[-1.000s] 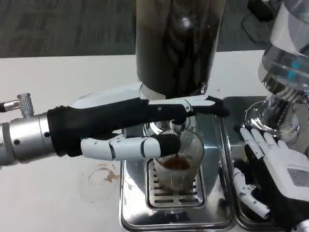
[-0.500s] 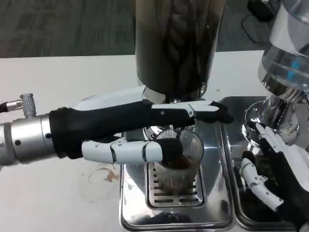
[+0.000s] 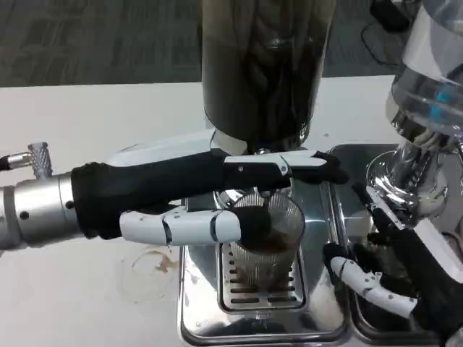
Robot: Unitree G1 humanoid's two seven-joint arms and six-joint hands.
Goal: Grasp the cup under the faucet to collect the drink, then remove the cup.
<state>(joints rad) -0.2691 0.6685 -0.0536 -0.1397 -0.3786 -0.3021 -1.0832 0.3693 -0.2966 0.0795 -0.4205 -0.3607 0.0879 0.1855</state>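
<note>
- The left hand (image 3: 217,195) reaches in from nine o'clock to the dispenser's faucet above the cup (image 3: 264,242), not holding the cup.
- The cup stands on the drip tray (image 3: 260,296) under the dark dispenser (image 3: 264,69), with brown drink inside; I judge collecting is under way.
- Next calls for moving the right hand toward nine o'clock, to the cup.
- The right hand (image 3: 394,278), at four o'clock, is spread and holds nothing.

Ribbed clear glass cup (image 3: 269,249) partly covered along its left rim by the black-tipped thumb of the left hand (image 3: 217,195); faucet above it hidden behind the upper fingers. Right hand (image 3: 394,271), right of the cup, cut off by the bottom-right corner. Tall dark cylindrical dispenser tank (image 3: 264,69) above the cup cropped by the top edge.
</note>
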